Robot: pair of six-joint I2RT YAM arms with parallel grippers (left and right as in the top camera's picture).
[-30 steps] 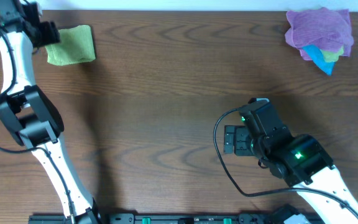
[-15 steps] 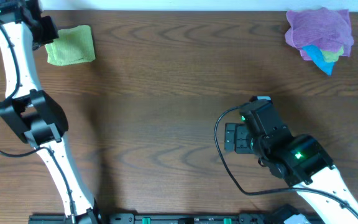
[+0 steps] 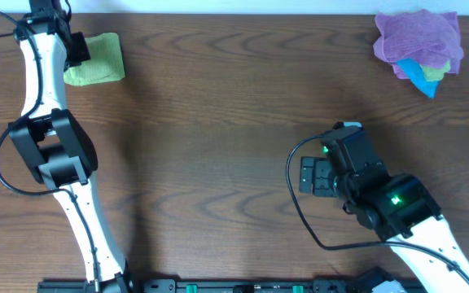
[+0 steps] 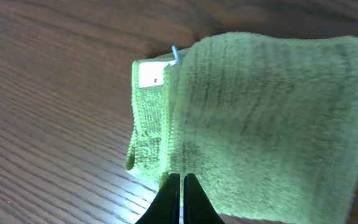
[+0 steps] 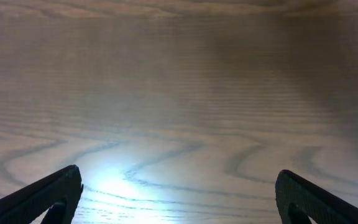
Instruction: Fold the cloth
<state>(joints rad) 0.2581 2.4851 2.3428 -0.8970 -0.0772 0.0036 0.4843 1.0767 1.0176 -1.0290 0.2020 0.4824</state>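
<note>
The cloth [image 3: 98, 59] is a lime-green bundle folded small, lying at the table's far left. In the left wrist view the cloth [image 4: 260, 118] fills the middle and right, with its white tag [image 4: 151, 74] at the upper left corner. My left gripper [image 3: 78, 50] is at the cloth's left edge. Its fingertips [image 4: 182, 180] are pressed together over the cloth's left edge, with nothing visibly pinched between them. My right gripper [image 3: 309, 175] hovers over bare wood at the right middle. Its fingers [image 5: 42, 196] stand wide apart with nothing between them.
A pile with a purple cloth [image 3: 418, 39] on top of a blue one [image 3: 420, 77] sits at the far right corner. The table's far edge [image 3: 234, 13] runs just behind both the green cloth and the pile.
My left gripper has closed and shifted right, onto the cloth's left edge. The left arm swung with it. The right arm barely moved.
</note>
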